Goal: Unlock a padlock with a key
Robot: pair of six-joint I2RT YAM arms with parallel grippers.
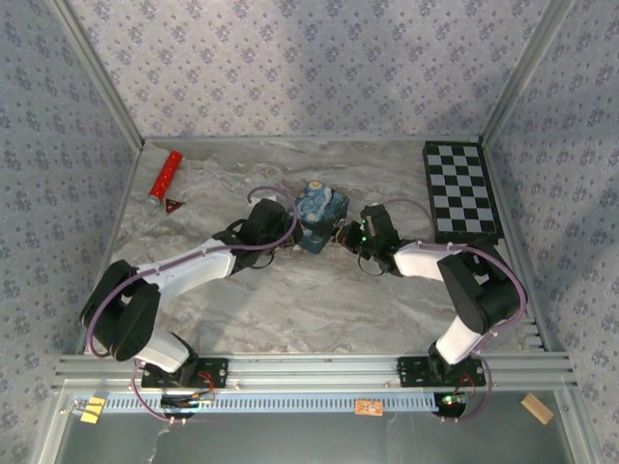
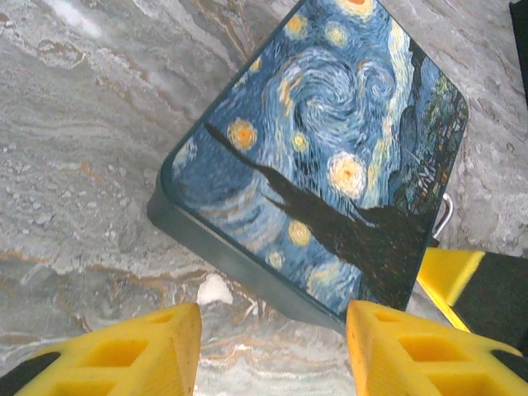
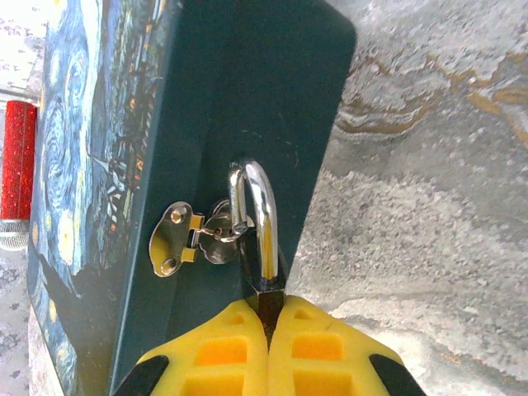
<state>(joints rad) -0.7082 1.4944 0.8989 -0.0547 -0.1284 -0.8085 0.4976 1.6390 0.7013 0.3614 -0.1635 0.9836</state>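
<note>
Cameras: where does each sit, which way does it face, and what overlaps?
Top external: above and behind the bases, looking down on the table; both arms, left hand and right hand flanking the tin.
Left wrist: on the left arm, looking past its open yellow fingers at the tin's painted lid.
Right wrist: looking along shut fingers at the padlock on the tin's side.
Shared: all see the tin.

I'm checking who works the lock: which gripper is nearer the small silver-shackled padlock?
Right. The right gripper is shut on the small silver-shackled padlock; the left gripper hovers open at the opposite side of the blue painted tin.
</note>
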